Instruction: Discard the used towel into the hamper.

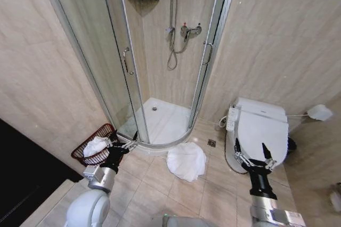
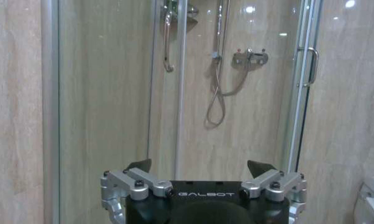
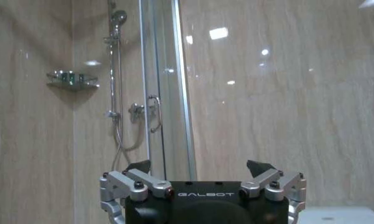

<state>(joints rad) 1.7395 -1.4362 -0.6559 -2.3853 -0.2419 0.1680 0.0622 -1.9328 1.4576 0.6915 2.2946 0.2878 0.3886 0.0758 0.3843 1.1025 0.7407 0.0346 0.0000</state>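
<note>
I have both arms raised in front of me and neither is carrying anything. The left gripper [image 1: 129, 145] hangs beside the hamper [image 1: 88, 156] with its jaws spread apart; the left wrist view shows the same gripper [image 2: 199, 167] with open air between its tips and the shower wall beyond. The right gripper [image 1: 253, 155] sits in front of the toilet [image 1: 261, 126], jaws also apart, as the right wrist view confirms [image 3: 198, 165].

The towel [image 1: 186, 160] I need lies crumpled in a loose white heap on the floor tiles, just outside the curved rim of the shower tray [image 1: 165, 123] and between my two arms. The hamper stands against the wall at the left edge of the floor, next to the glass shower door [image 1: 114, 56], and there is already something white bundled inside it [image 1: 96, 145].

I judge the towel light, soft and floppy; it will sag and trail once lifted, so a pinch at its edge risks dragging a tail across the tiles. I would take it at the raised folds near the middle of the heap, where the cloth bunches thickest. The hamper looks light, so a nudge might tip it.
</note>
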